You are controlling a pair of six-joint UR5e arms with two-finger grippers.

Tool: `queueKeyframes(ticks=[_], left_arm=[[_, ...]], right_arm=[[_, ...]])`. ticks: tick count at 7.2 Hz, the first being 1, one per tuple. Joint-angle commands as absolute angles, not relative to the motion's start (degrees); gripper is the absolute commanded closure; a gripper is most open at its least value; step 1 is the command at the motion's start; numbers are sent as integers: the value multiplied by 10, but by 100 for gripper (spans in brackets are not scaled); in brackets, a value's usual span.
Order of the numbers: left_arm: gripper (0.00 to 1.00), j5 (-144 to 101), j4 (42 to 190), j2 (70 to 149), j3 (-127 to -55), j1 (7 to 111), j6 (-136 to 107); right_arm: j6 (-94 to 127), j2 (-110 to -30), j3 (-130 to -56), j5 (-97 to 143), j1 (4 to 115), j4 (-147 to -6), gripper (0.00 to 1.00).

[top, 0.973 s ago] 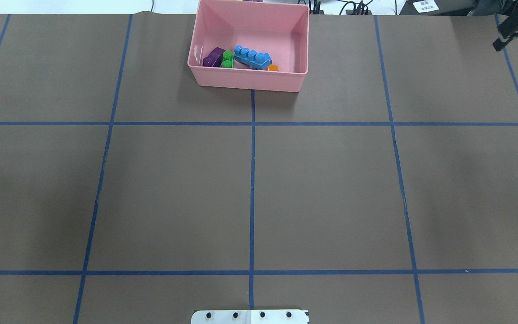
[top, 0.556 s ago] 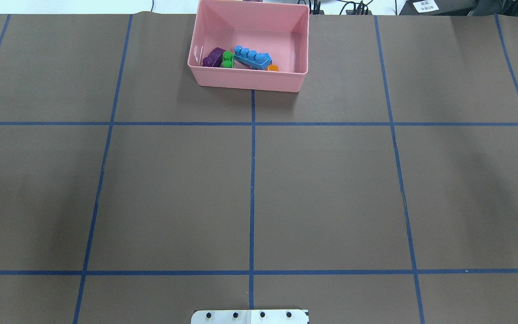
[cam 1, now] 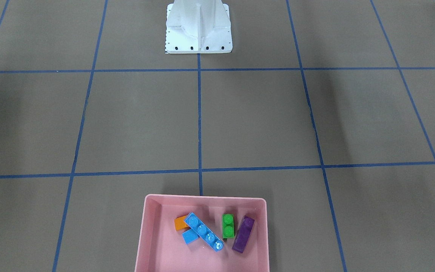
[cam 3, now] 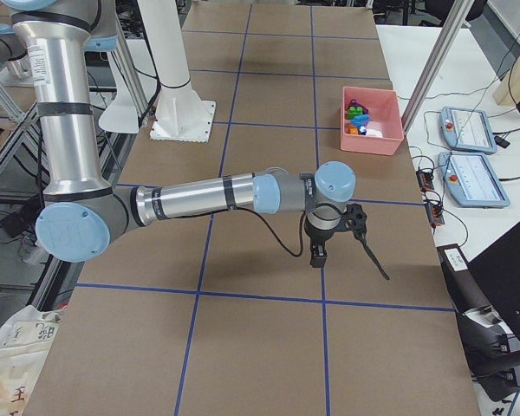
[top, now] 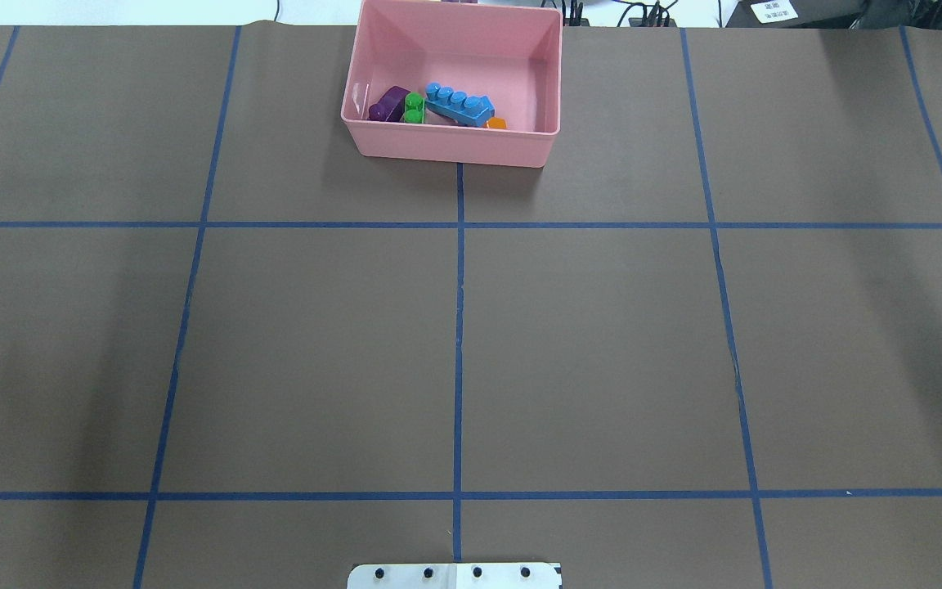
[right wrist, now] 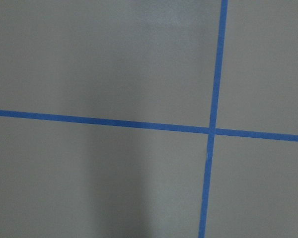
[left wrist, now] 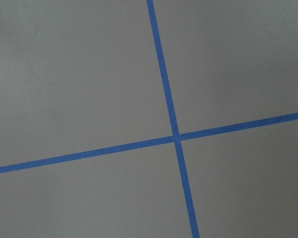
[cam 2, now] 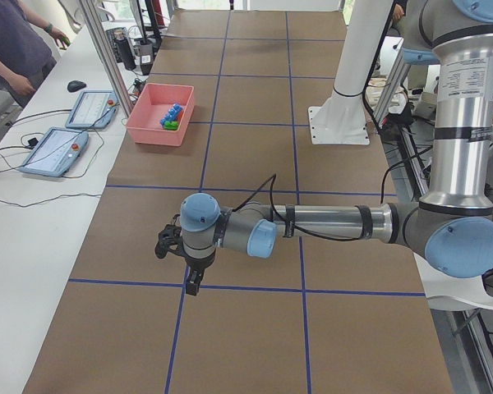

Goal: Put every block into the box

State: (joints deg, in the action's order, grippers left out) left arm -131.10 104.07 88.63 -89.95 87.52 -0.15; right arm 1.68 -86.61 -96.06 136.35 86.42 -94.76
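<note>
Seemingly the sorting is done, so the step in hand is a clean retreat. Farthest left, the left claw (cam 2: 191, 281) hangs high over the brown paper-covered tabletop (top: 602, 343), well apart from everything; only the side view catches it, so I cannot tell whether it is wide or narrow, and its wrist camera sees nothing but a crossing of blue tape lines (left wrist: 176, 138). Next comes the shallow pink plastic box (top: 450, 149) at the far edge, and inside it, from the robot's left: the purple oblong block (top: 389, 104), the green two-stud block (top: 414, 108) just beside it, the long blue four-stud block (top: 459, 105) lying at a slant, and the orange one-stud block (top: 496, 123) at its end. The small blue one-stud block (cam 1: 190, 237) shows only from the front, tucked against the long one. Farthest right, the right claw (cam 3: 316, 254) likewise hovers over bare paper, its opening impossible to judge. Both arms should lift before swinging home, staying clear of the box walls.
</note>
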Motion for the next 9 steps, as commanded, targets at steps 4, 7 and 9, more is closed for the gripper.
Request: queueKeyframes(ticks=[4, 7, 9], left_arm=[[0, -1313, 1022, 883, -902, 875, -2], [0, -1312, 964, 894, -925, 902, -1], [0, -1310, 876, 887, -992, 903, -1]], right_arm=[[10, -965, -985, 1382, 896, -879, 0], [18, -967, -1005, 1366, 898, -885, 0], [17, -962, -1004, 1306, 898, -889, 0]])
